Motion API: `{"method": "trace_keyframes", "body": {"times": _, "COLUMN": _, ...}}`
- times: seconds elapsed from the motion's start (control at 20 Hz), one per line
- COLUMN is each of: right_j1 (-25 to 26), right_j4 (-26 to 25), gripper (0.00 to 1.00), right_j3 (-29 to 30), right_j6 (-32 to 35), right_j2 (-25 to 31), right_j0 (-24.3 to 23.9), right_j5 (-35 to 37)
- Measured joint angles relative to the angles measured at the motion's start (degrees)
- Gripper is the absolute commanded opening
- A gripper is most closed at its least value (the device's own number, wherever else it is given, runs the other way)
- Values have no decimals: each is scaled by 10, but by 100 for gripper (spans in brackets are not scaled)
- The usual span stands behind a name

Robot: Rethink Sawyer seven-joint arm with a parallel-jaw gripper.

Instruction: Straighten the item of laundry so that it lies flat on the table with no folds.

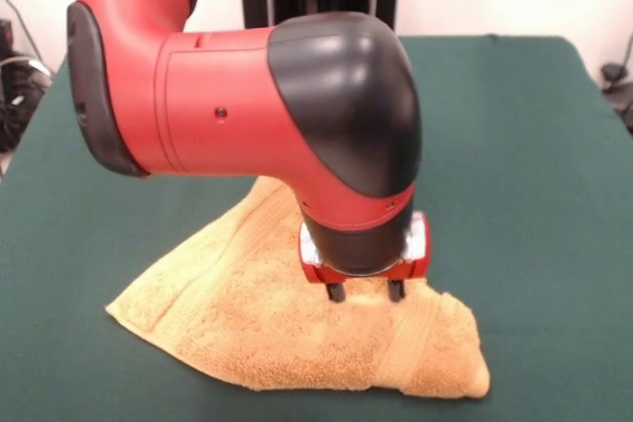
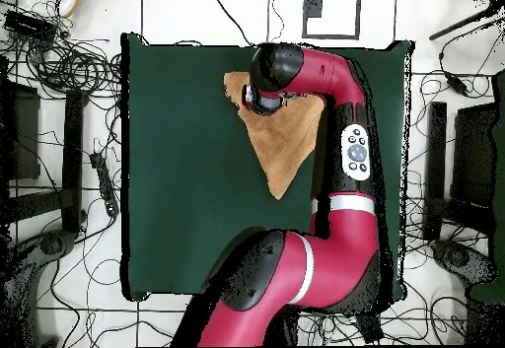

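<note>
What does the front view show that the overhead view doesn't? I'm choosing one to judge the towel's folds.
Only the front view shows the gripper's two fingers, apart on the towel, plus a doubled, rounded corner. Only the overhead view shows the whole table; the arm hides the gripper's fingers. Both show the towel still folded.

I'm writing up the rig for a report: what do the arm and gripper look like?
The arm has glossy red shells with rounded black joint caps. In the overhead view a white oval button panel sits on one link. The gripper has a red body and two short black fingers.
</note>
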Motion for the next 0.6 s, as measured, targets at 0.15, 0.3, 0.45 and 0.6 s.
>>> {"method": "trace_keyframes", "body": {"times": 0.15, "right_j1": -6, "right_j4": 0, "gripper": 100, "right_j3": 12, "right_j6": 0, "right_j2": 0, "right_j0": -1, "right_j5": -16}}
{"method": "trace_keyframes", "body": {"times": 0.3, "right_j1": -10, "right_j4": 1, "gripper": 100, "right_j3": 20, "right_j6": 0, "right_j2": 0, "right_j0": -5, "right_j5": -18}}
{"method": "trace_keyframes", "body": {"times": 0.45, "right_j1": -13, "right_j4": 4, "gripper": 100, "right_j3": 30, "right_j6": 0, "right_j2": 0, "right_j0": -10, "right_j5": -20}}
{"method": "trace_keyframes", "body": {"times": 0.6, "right_j1": -17, "right_j4": 6, "gripper": 100, "right_j3": 39, "right_j6": 0, "right_j2": 0, "right_j0": -14, "right_j5": -26}}
